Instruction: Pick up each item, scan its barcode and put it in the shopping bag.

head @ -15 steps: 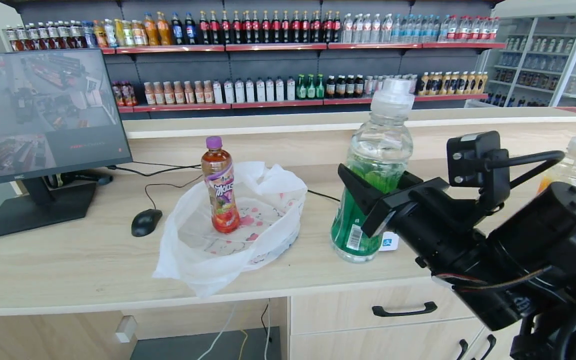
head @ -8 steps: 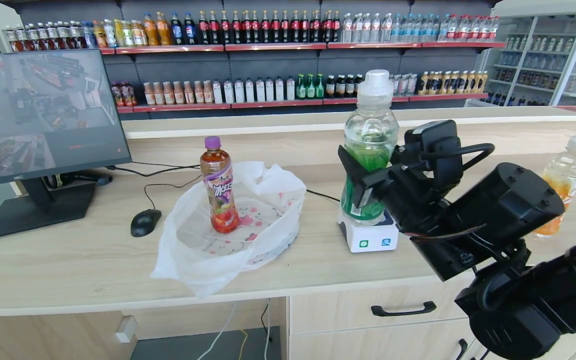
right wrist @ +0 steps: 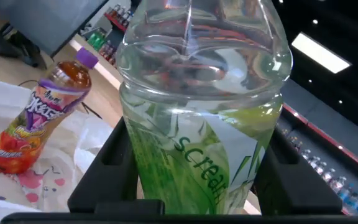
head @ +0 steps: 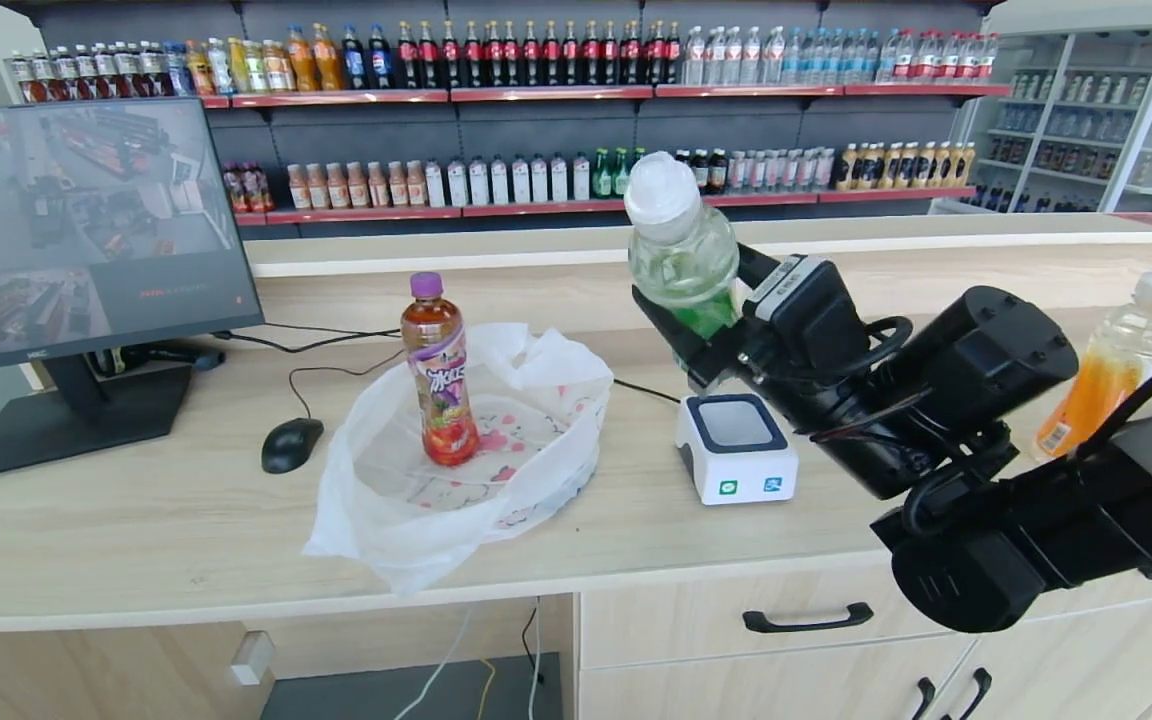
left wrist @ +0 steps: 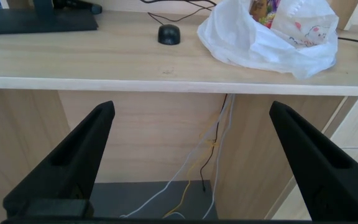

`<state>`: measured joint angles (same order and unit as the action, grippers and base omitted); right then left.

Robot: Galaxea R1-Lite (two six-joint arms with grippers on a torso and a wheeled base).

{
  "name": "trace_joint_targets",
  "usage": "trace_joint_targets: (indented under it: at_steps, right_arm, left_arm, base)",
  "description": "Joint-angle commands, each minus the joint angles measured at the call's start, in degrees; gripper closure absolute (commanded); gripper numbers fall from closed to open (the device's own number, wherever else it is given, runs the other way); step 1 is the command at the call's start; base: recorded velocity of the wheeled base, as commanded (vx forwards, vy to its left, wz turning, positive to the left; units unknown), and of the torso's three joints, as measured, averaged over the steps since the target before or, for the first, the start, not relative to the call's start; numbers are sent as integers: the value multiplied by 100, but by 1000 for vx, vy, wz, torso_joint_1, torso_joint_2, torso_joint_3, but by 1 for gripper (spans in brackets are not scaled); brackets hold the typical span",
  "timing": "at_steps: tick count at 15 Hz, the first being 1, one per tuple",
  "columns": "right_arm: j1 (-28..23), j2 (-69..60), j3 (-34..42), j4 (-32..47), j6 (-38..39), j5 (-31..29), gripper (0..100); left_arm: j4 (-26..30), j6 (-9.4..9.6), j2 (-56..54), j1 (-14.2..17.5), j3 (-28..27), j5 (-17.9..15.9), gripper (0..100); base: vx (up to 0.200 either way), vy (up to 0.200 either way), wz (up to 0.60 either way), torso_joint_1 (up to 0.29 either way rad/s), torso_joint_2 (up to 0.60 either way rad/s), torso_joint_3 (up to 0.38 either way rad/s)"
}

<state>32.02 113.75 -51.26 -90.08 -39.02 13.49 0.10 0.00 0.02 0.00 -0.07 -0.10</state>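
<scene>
While its two black fingers press in on either side, the right gripper [head: 701, 322] pinches a clear plastic bottle with a green label and a white cap [head: 681, 262] around the labelled middle. That bottle hangs in the air above the pale wooden counter [head: 136, 530], tipped so its cap leans toward the robot's left and away from the arm. Just below and in front of it sits a small white box scanner with a dark-framed window on top [head: 736, 450], flat on the counter and not touching the bottle.

To the left of the scanner lies a white plastic shopping bag with pink prints [head: 406, 505], its mouth slumped open. A bottle of red-orange drink with a purple cap [head: 439, 375] stands upright inside it. Further left rest a black computer mouse [head: 291, 445] and, beyond it, a dark flat monitor on a stand [head: 86, 220]. At the far right end of the counter stands a clear bottle of orange drink with a white cap [head: 1106, 370], well apart from the bag.

The left gripper [left wrist: 191, 109] sits low in front of the counter, its fingers spread wide with nothing between them, facing the wooden front panel, where loose cables [left wrist: 211, 155] hang down. From there the bag shows above on the counter top.
</scene>
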Motion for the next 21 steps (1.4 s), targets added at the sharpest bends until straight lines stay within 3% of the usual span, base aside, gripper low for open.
trace_joint_targets:
  at_steps: [1,7,9,21]
  right_arm:
    - [-56,332,-24,8,-237,338,100]
    - [-583,569,-77,8,-510,1155,100]
    - [-829,552,-59,8,-527,1199,100]
    - [-1067,930,-59,8,-712,1419,100]
  left_arm:
    - [-1,-9,-2,0,7,1,0]
    - [-1,-9,-2,0,-1,1,0]
    - [-1,0,-2,0,7,1,0]
    - [-1,0,-2,0,7,1,0]
  base:
    - [0,0,0,0,0,0]
    - [0,0,0,0,0,0]
    - [0,0,0,0,0,0]
    - [0,0,0,0,0,0]
